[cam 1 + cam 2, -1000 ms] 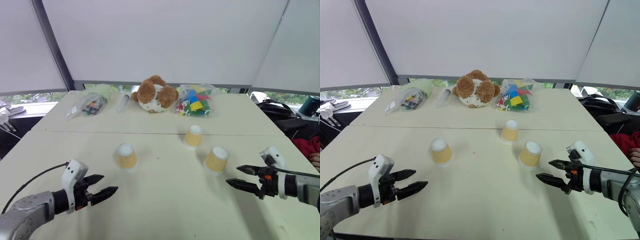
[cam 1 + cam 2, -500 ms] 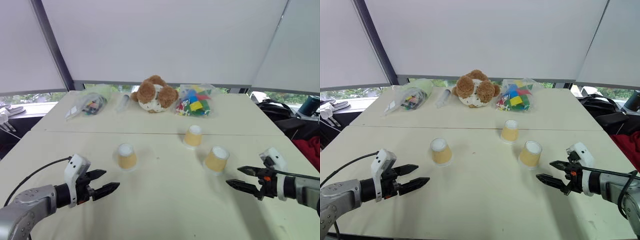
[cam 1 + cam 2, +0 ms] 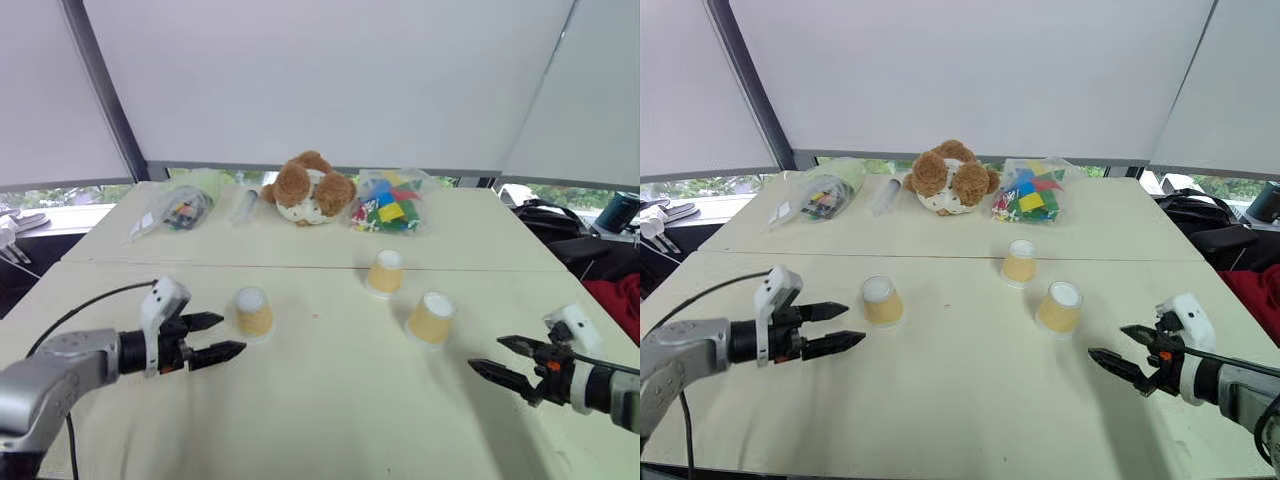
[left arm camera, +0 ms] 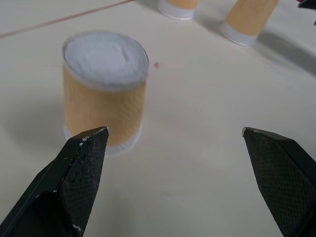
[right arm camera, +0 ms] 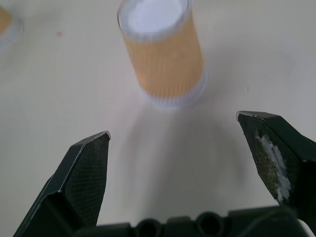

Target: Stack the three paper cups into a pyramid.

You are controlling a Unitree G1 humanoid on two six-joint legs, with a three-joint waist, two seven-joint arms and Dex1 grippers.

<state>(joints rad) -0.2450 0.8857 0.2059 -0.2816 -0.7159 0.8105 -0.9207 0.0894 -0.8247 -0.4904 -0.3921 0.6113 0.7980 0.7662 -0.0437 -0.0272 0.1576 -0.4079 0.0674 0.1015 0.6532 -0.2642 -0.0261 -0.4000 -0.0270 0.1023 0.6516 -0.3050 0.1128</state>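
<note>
Left gripper (image 3: 222,337) is hovering wide open and empty beside the leftmost of three paper cups (image 3: 253,312), all sitting upside down and apart on a pale table (image 3: 330,420) below white window blinds (image 3: 320,80). Behind are lying two plastic bags (image 3: 180,208), one teddy bear (image 3: 308,188). Right gripper (image 3: 497,361) is wide open, empty, near the rightmost cup (image 3: 432,318). No readable writing.

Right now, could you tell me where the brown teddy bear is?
In the eye views, the teddy bear lies at the table's far edge, between a clear syringe on its left and a bag of coloured blocks on its right.
</note>
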